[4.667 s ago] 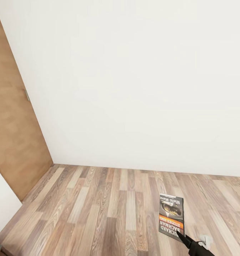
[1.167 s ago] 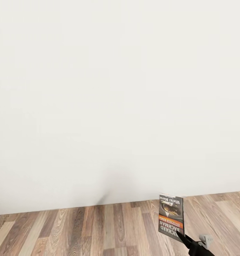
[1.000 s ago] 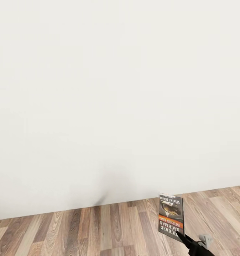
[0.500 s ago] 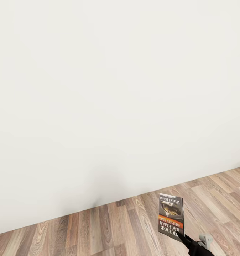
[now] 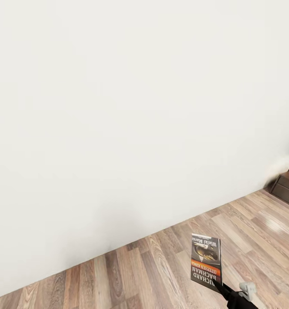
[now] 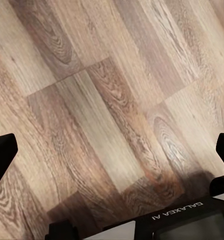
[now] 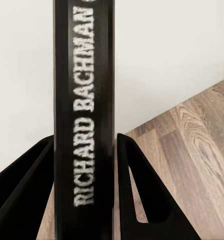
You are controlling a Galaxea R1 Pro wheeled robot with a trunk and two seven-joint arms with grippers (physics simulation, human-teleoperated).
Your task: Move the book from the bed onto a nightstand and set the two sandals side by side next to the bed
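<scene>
Even, bright, diffuse light is seen throughout; no lamp or source is shown. The white wall (image 5: 131,111) is rendered almost featureless, with faint grey shading near its base. A soft sheen is caught on the wood-plank floor (image 5: 264,223). A dim shadow is cast on the planks in the left wrist view. The spine lettering of the book (image 7: 84,120) is slightly blurred.

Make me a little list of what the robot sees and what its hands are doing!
Place: white wall, wood-plank floor
Right gripper: shut on the book, gripping it by the lower edge
Book: upright, cover upside down in the head view
Left gripper: open, empty, over the floor
Dark brown furniture: at the right edge against the wall, possibly the nightstand
Book delivered: not yet
</scene>
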